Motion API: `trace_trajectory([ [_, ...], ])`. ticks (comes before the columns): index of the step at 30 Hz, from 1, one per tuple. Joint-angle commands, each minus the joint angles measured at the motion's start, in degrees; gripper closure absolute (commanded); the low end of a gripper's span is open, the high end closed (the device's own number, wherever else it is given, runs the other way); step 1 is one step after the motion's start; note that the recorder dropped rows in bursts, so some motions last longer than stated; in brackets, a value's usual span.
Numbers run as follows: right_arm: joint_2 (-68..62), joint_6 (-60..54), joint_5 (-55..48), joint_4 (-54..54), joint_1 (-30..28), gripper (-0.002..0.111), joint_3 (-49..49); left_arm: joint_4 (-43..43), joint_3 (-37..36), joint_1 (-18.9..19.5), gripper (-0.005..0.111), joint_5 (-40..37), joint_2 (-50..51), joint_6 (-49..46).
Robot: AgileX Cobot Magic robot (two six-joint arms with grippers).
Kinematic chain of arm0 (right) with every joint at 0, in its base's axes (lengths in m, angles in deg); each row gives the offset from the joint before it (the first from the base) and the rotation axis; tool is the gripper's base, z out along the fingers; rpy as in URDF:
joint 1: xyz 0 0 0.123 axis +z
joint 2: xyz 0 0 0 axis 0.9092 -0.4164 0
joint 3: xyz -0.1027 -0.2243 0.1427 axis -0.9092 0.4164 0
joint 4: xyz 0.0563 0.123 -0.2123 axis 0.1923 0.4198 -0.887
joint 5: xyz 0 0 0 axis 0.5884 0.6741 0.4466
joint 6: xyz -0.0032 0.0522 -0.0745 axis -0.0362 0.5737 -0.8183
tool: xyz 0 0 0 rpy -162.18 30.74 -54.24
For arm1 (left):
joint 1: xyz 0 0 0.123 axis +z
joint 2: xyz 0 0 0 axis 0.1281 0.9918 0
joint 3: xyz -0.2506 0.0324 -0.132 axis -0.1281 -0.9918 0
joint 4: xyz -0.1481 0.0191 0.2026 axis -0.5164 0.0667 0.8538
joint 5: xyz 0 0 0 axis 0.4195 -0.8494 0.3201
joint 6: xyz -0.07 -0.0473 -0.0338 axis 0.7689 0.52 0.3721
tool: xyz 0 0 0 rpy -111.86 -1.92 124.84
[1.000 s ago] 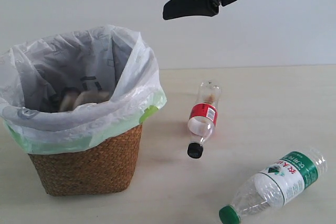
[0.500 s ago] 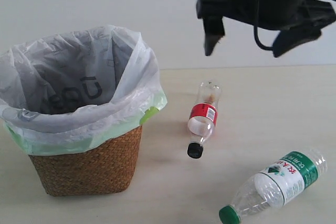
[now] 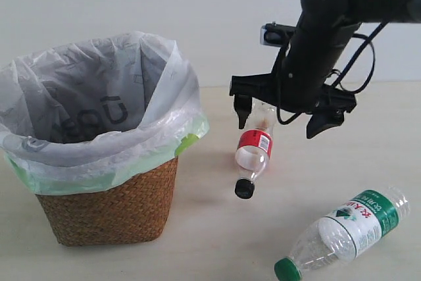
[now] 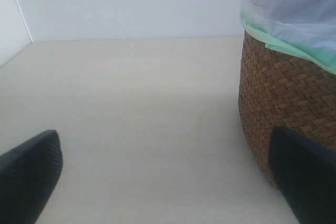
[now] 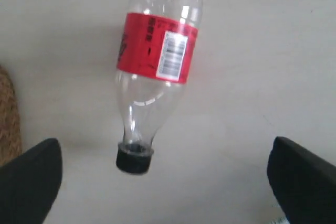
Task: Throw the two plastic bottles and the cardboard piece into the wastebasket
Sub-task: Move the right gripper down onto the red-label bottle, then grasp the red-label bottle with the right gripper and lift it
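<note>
The wastebasket stands at the left, its white bag spread wide. The slimmer bottle with the red label lies on the table, black cap towards the front. My right gripper hangs open just above its far end, one finger on each side. In the right wrist view this bottle lies ahead of the open right gripper. The larger green-label bottle lies at the front right. My left gripper is open and empty beside the wastebasket. The cardboard piece is hidden.
A white wall closes off the far side of the pale table. The right arm's cables loop beside its wrist. A sliver of wicker shows at the edge of the right wrist view.
The right arm has dropped from the top of the view to just above the red-label bottle, jaws open. The pale lump seen inside the bag a second ago no longer shows.
</note>
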Motion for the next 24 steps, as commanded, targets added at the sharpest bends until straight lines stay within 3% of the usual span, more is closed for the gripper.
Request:
trace_trajectory([
  [1, -4.6, 1.5, 7.2, 0.0, -1.0, 0.014, 0.2, -0.1, 0.2, 0.2, -0.001, 0.4, -0.2, 0.5],
  [7, -11.8, 4.1, 19.0, 0.0, -1.0, 0.014, 0.2, -0.1, 0.2, 0.2, -0.001, 0.4, -0.2, 0.5],
  [12, -14.7, 4.9, 21.3, -0.1, -1.1, 0.017, 0.0, -0.1, 0.2, 0.2, -0.001, 0.4, -0.2, 0.5],
  [14, -14.8, 4.9, 21.9, -0.6, -1.1, 0.04, 0.0, -0.1, 0.2, 0.2, -0.001, 0.4, -0.2, 0.5],
  [17, -14.8, 0.8, 22.2, -1.8, -1.1, 0.098, 0.0, -0.1, 0.2, 0.2, -0.001, 0.4, -0.2, 0.5],
  [18, -14.8, -1.7, 21.5, -1.8, -1.1, 0.108, 0.0, -0.1, 0.2, 0.2, -0.001, 0.4, -0.2, 0.5],
  [21, -13.9, -2.2, 19.4, -4.0, -1.1, 0.108, 0.0, -0.1, 0.2, 0.2, -0.001, 0.4, -0.2, 0.5],
  [24, -8.3, 6.0, 15.4, -14.7, -1.1, 0.108, 0.0, -0.1, 0.2, 0.2, -0.001, 0.4, -0.2, 0.5],
])
